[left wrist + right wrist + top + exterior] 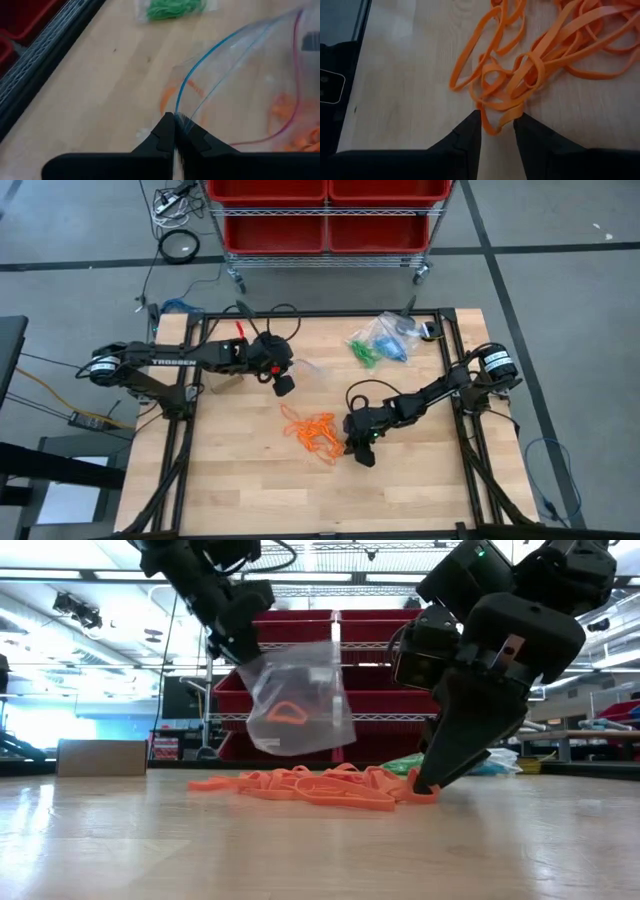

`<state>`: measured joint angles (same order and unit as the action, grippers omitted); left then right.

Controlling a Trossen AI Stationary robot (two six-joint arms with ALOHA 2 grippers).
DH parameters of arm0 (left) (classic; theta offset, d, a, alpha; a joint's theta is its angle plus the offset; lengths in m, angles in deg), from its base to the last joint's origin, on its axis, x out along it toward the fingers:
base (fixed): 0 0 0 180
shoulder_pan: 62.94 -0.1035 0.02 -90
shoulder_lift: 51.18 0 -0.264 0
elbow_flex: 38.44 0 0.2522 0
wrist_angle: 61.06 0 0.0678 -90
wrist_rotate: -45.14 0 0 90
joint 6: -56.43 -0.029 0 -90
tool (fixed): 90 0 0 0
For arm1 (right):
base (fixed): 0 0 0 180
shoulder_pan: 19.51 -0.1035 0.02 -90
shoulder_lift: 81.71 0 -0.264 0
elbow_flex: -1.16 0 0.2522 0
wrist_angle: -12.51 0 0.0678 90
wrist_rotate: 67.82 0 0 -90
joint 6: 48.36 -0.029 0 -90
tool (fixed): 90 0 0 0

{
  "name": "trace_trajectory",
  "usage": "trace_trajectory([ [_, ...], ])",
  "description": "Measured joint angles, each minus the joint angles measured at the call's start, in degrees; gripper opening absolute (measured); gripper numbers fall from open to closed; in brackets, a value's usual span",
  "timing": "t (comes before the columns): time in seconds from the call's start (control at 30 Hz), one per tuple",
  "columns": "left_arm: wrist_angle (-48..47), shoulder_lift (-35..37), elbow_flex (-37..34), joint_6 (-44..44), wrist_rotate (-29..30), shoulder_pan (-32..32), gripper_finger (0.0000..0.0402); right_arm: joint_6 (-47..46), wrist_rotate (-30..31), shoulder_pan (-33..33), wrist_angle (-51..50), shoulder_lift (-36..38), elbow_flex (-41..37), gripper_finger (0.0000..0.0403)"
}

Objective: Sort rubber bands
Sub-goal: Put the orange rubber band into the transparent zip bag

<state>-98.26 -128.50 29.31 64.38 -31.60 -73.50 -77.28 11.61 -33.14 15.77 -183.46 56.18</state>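
A pile of orange rubber bands (312,432) lies on the wooden table; it also shows in the low view (310,785). My right gripper (496,125) points down at the pile's right end (425,788), open by a narrow gap, with a few band loops (492,129) between its fingertips. My left gripper (175,122) is shut on a clear zip bag (297,700) held above the table, left of and beyond the pile. An orange band (290,712) sits inside the bag. Green bands (365,352) and blue bands (392,340) lie in clear bags at the far right. My left gripper pinches the clear bag's zip edge (184,116) between its two fingers. The bag hangs below the fingers, clear of the table, with its mouth partly open. My right gripper's fingertips stand either side of a few orange loops (492,129) on the table, coming from above at a slant; whether they touch them I cannot tell.
A black frame rail (452,370) runs along the table's edges. A red bin rack (325,220) stands beyond the far edge. Bare wood lies toward the near edge (300,500).
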Motion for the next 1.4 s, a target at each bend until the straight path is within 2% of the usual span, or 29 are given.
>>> trace_trajectory([
  [0.17,-3.6,0.0,0.0,-4.4,0.2,0.0,0.0017,-1.1,0.6,0.0,0.1,0.0,0.0,0.0109],
  [0.3,-4.7,0.0,0.0,-4.2,0.3,0.0,0.0017,-1.5,1.8,0.0,0.2,0.0,0.0,0.0106],
  [0.4,-4.2,0.0,0.0,-3.4,0.4,0.0,0.0017,-0.9,1.8,0.1,-0.3,0.0,0.0,0.0078],
  [0.53,-5.5,0.0,0.0,-3.4,0.4,0.0,0.0017,0.8,2.3,0.1,-0.6,0.0,0.0,0.0011],
  [0.67,-8.7,0.0,0.0,-3.2,0.3,0.0,0.0017,0.2,2.3,0.1,-0.9,0.0,0.0,0.0004],
  [0.8,-7.7,0.0,0.0,-2.7,0.3,0.0,0.0017,0.2,2.8,0.2,-2.2,1.1,0.0,0.0001],
  [1.1,-7.2,0.0,0.3,-3.4,-0.7,0.1,0.0017,3.1,8.7,2.5,-12.0,14.0,0.0,0.0],
  [1.4,-8.4,0.1,8.2,-5.6,-0.3,0.1,0.0017,5.3,16.1,3.4,-17.3,28.2,0.5,0.0],
])
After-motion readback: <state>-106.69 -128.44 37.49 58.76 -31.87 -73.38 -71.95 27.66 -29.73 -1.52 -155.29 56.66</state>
